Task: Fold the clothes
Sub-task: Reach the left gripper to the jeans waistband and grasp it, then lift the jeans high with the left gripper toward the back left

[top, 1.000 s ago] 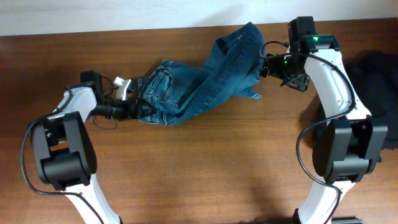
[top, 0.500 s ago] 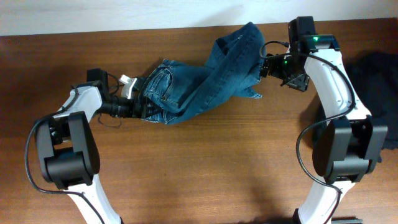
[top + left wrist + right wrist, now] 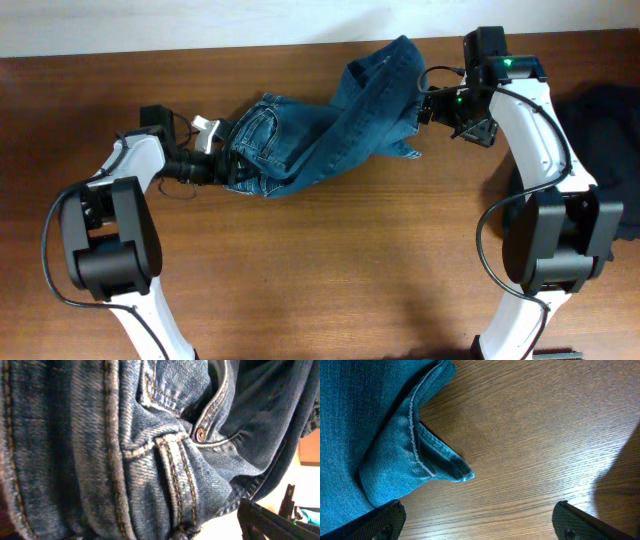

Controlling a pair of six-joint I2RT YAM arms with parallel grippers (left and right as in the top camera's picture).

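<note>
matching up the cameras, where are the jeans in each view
Overhead: the jeans lie across the upper middle.
Left wrist: the jeans fill almost the whole frame.
Right wrist: the jeans cover the left side.
Shared landmark: the wooden table, plain in overhead and right wrist.

Dark brown wood-grain table (image 3: pixel 330 270); pale wall (image 3: pixel 150 25) strip along far edge.

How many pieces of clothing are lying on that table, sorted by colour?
Blue denim jeans: 1
Black garment: 1
Total: 2
</note>
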